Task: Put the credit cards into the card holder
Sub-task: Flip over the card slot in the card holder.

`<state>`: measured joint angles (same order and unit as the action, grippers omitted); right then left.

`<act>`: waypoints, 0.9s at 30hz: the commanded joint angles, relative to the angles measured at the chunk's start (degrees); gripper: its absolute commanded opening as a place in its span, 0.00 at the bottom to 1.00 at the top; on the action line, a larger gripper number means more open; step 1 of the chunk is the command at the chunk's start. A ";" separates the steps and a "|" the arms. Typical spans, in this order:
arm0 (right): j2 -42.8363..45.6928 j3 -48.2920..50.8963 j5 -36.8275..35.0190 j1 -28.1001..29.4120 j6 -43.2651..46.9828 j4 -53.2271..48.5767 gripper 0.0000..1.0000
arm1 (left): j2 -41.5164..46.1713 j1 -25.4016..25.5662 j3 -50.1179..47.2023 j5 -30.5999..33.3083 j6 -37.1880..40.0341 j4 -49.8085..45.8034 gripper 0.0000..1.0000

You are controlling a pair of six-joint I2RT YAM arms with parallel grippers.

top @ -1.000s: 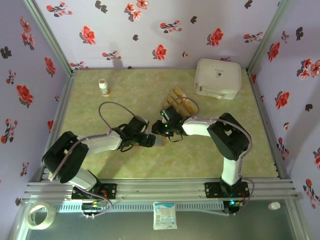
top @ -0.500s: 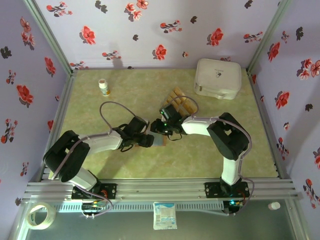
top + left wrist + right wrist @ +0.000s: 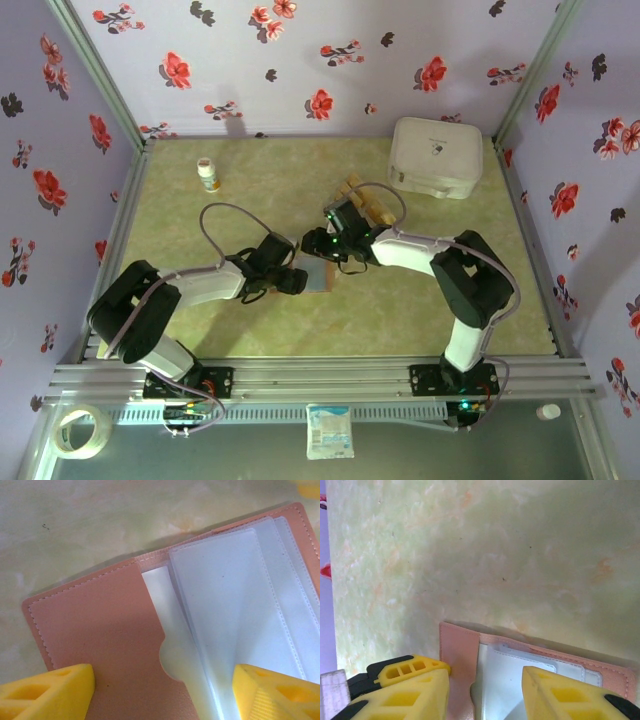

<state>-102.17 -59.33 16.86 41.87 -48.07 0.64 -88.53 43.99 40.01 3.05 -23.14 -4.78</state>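
Note:
The card holder (image 3: 317,277) lies open on the table, pinkish-brown leather with clear plastic sleeves (image 3: 235,610) inside. My left gripper (image 3: 297,281) is at its left edge; in the left wrist view the gripper (image 3: 162,695) is open, with one yellow finger over the leather flap (image 3: 100,635) and the other over the sleeves. My right gripper (image 3: 322,243) hovers just behind the holder, open (image 3: 485,695), and the holder's corner (image 3: 459,650) shows between its fingers. A slatted wooden rack lies behind the right arm, partly hidden by it.
A big white rounded box (image 3: 434,157) sits at the back right. A small white bottle (image 3: 208,175) stands at the back left. Floral walls close in the table on three sides.
My right gripper has drawn back a little from the holder toward the far side, uncovering more of it. The left gripper has stayed at the holder's left edge.

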 commanded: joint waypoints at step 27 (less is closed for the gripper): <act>-3.97 3.85 2.56 0.58 -3.87 6.11 0.40 | -2.48 0.04 -1.07 -0.84 0.65 -0.76 0.74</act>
<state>-105.89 -55.53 18.28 41.98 -51.13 6.09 -88.55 43.99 40.01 3.05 -23.16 -4.71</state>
